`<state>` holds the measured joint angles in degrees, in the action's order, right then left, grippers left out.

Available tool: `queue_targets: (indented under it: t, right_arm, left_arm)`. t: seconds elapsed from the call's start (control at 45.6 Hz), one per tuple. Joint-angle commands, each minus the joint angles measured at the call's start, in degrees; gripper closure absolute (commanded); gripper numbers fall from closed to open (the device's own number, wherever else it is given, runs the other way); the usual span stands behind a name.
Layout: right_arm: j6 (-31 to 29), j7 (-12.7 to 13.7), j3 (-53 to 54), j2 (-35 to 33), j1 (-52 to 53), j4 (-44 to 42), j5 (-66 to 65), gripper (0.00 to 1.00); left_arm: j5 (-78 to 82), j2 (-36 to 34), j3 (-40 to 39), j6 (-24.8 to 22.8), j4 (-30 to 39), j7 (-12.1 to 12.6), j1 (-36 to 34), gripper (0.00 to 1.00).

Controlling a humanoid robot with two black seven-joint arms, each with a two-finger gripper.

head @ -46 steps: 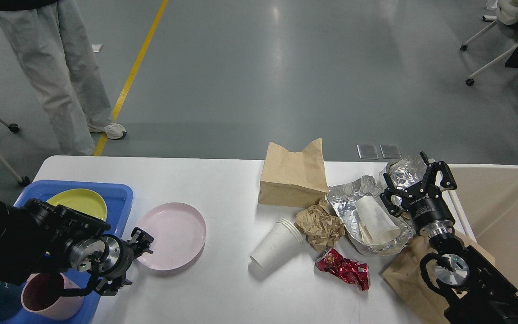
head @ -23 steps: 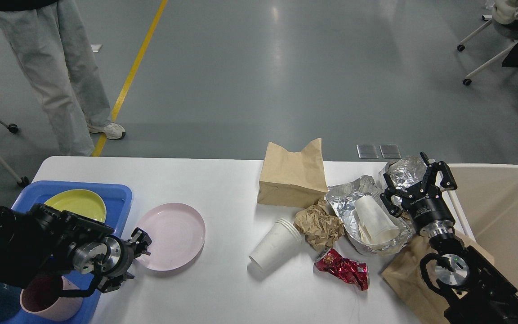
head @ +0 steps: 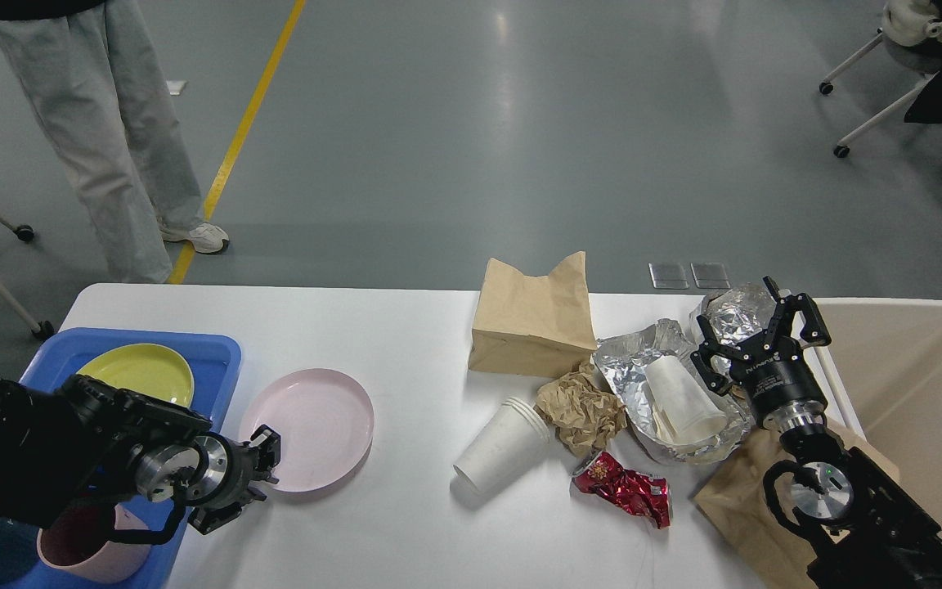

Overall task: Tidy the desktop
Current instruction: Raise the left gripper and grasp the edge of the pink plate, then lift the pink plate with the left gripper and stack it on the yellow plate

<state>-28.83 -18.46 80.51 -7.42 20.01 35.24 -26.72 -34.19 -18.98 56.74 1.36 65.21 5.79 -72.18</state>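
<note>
Counter (head: 405,523): white, spans the view. Left: blue tray (head: 222,348), pink plate (head: 311,429) beside it. Right: cups (head: 500,446), foil (head: 667,393), bags, red wrapper (head: 622,489), bin (head: 921,384).
Left gripper (head: 262,466): at plate's near-left rim; finger gap unreadable.
Right gripper (head: 757,335): fingers wide, over foil.
Step, likely: grasping the plate. Next: pinch rim, lift into tray.

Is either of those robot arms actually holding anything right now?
The left end effector is at the pink plate's near rim; a grip cannot be told. The right end effector is open, empty.
</note>
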Motion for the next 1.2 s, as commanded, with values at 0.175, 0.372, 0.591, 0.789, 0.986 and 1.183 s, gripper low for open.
queue_targets:
  t: [0.175,0.372,0.591,0.789,0.986,1.183]
  right_arm:
    - [0.00,0.00,0.00,-0.05,0.03,0.01,0.00,0.00]
    - [0.00,0.00,0.00,-0.05,0.03,0.01,0.00,0.00]
    - [0.00,0.00,0.00,-0.05,0.03,0.01,0.00,0.00]
    - [0.00,0.00,0.00,-0.05,0.03,0.01,0.00,0.00]
    - [0.00,0.00,0.00,-0.05,0.03,-0.08,0.00,0.00]
    - [0.00,0.00,0.00,-0.05,0.03,-0.08,0.00,0.00]
  left_arm:
    - [-0.09,0.00,0.03,-1.18,-0.52,0.36,0.19,0.97]
    - [-0.09,0.00,-0.05,-3.12,-0.52,0.19,0.11,1.00]
    - [-0.09,-0.18,0.12,-3.21,0.35,0.54,-1.12,1.00]
    - [-0.09,-0.88,1.00,-4.17,2.46,1.24,-3.58,1.00]
    - [0.35,-5.71,3.99,-6.55,10.45,2.56,-13.85,1.00]
    - [0.44,-9.23,11.63,-7.86,20.47,7.65,-31.86,1.00]
